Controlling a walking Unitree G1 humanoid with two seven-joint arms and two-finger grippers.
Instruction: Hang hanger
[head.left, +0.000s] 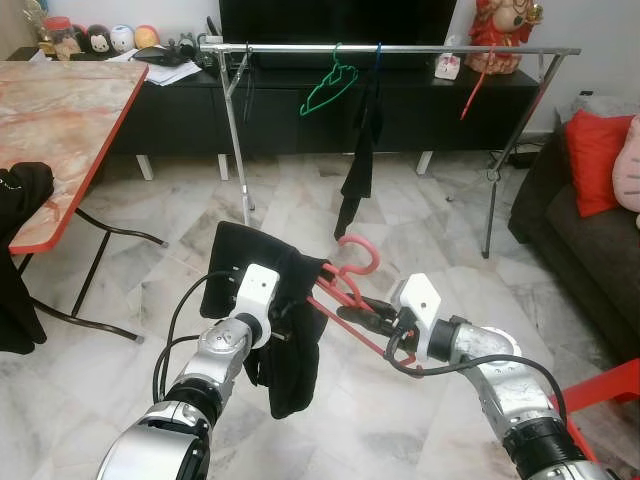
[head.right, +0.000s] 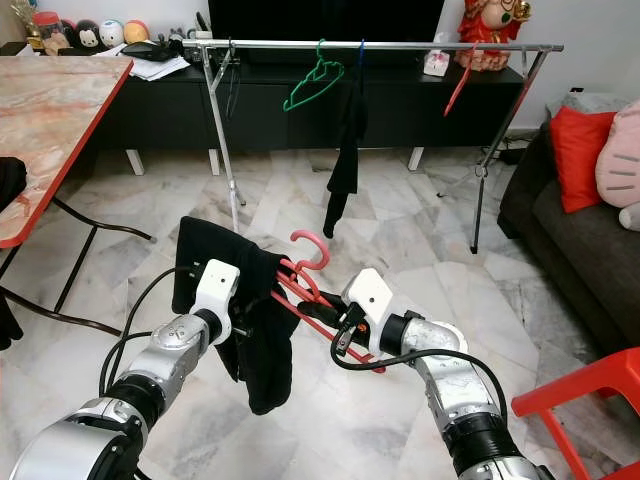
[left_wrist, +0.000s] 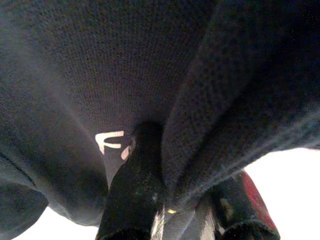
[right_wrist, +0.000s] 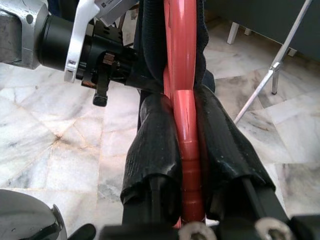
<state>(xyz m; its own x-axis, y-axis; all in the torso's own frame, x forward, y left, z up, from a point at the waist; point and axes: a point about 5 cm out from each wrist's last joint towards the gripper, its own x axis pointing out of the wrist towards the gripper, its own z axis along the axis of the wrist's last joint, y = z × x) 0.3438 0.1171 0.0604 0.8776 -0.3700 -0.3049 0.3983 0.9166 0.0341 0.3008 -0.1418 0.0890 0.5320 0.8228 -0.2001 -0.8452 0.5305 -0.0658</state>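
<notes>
Red hanger (head.left: 345, 285) clamped in right tool (right_wrist: 184, 112), black garment (head.left: 270, 300) pinched by left tool (head.left: 285, 318).

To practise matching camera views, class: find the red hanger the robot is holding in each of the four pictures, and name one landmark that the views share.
Left eye view: red hanger at lower centre, hook up, between both grippers.
Right eye view: lower centre, slightly further left.
Left wrist view: a red sliver beside the black garment.
Right wrist view: red bar clamped between the right gripper fingers.
Shared landmark: the black garment draped on it.
</notes>
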